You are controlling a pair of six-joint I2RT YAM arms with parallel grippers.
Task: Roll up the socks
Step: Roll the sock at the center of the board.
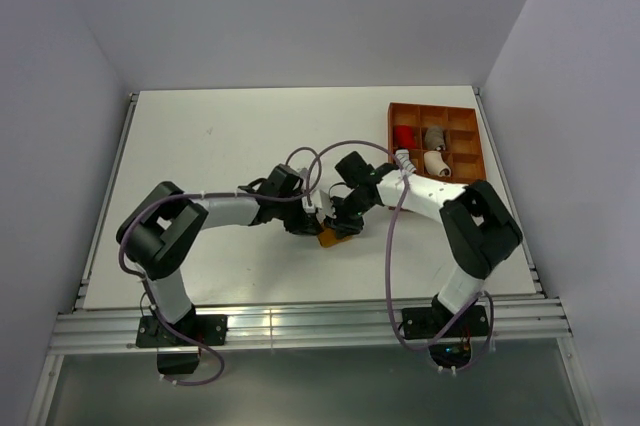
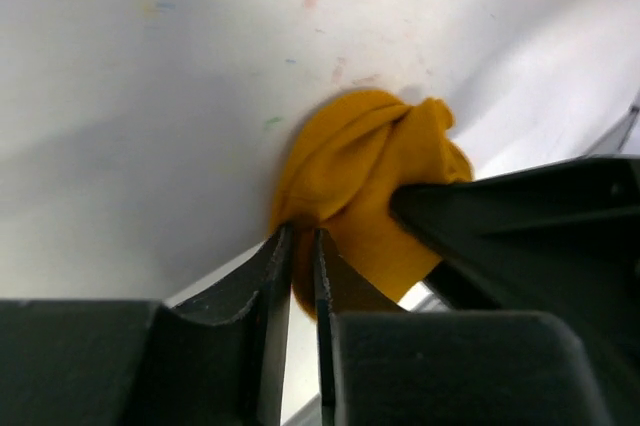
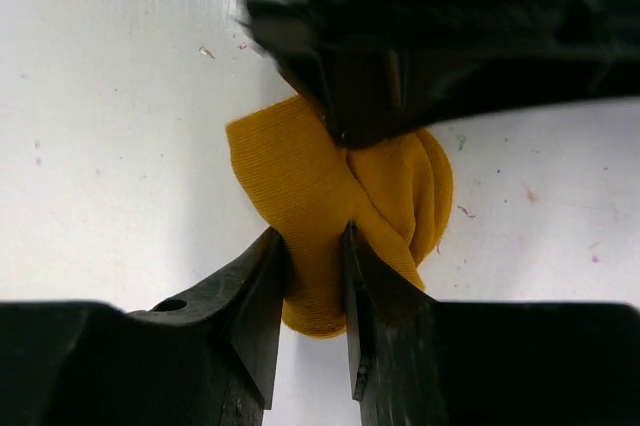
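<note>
The socks show as one mustard-orange rolled bundle [image 1: 335, 238] [image 2: 360, 176] [image 3: 300, 176] lying on the white table between the two arms. My left gripper [image 1: 314, 225] [image 2: 303, 236] reaches it from the left, its jaws a thin slit apart with a fold of mustard fabric pinched at the tips. My right gripper [image 1: 346, 223] [image 3: 317, 241] comes from the right and is shut on a thicker fold of the same bundle. In each wrist view the other gripper shows as a dark mass pressed against the bundle.
An orange compartment tray [image 1: 470, 116] stands at the back right, holding a red bundle [image 1: 404, 136], a grey bundle [image 1: 433, 135] and a pale bundle [image 1: 436, 162]. The table's near edge with its metal rail [image 1: 300, 321] runs under the arms' bases.
</note>
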